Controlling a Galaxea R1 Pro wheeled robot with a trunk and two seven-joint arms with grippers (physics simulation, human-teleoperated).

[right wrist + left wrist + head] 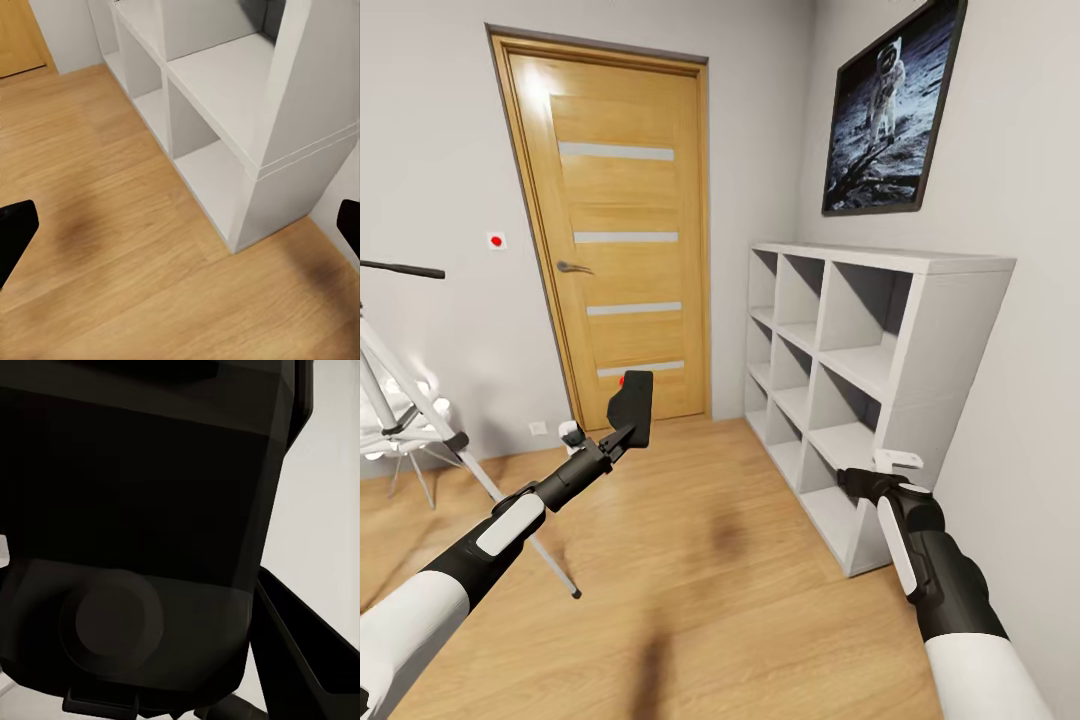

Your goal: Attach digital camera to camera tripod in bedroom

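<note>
1. The left hand (628, 432) is clenched around the camera (632, 404), in front of the door (622, 240).
2. The tripod (415, 400) stands left of the door.
3. The right hand (860, 482) is released, near the shelf (880, 340).

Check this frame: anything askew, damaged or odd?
Nothing damaged or spilled. The left hand carries the digital camera in mid-air, tilted. The camera tripod stands upright at left, bare-headed. The white cube shelves and wooden door look normal.
</note>
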